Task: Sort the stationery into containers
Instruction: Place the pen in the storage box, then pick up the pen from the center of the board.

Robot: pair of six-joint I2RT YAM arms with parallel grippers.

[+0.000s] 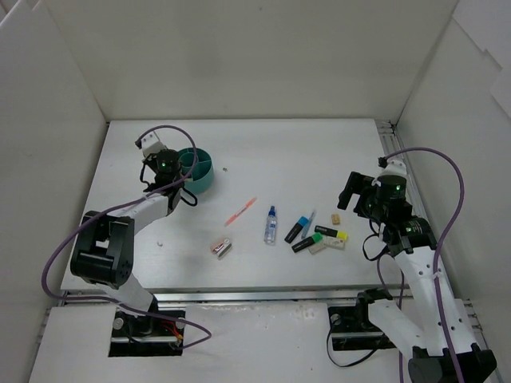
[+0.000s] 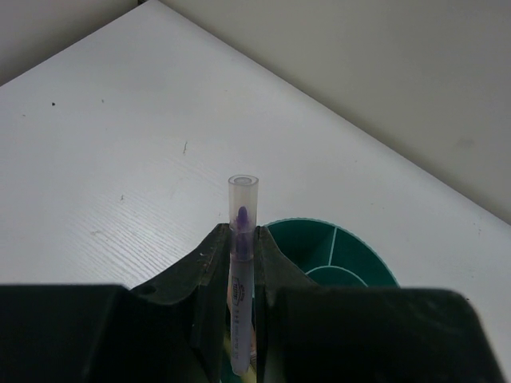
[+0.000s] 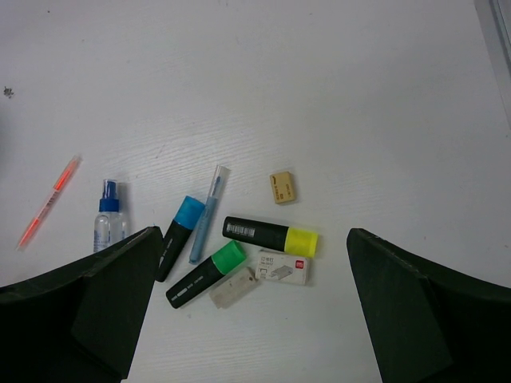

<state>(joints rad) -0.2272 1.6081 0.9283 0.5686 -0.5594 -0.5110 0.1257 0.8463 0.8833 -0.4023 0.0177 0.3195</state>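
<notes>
Lying loose on near desk (image 1: 239, 152): eraser (image 1: 221, 248), blue-capped bottle (image 1: 271, 226), highlighters (image 1: 319, 236), orange pen (image 1: 240, 211). Above highlighters: right end effector (image 1: 355, 195), spread wide, empty. Farther back: left end effector (image 2: 241, 247), clamped on purple-tipped clear pen (image 2: 243, 199), at teal tub (image 1: 201, 177) left rim.

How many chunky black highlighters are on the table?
3, clustered on the table's right side: blue-capped highlighter leftmost, green-capped highlighter beside it, yellow-capped highlighter rightmost. The teal tub could hide more.
</notes>
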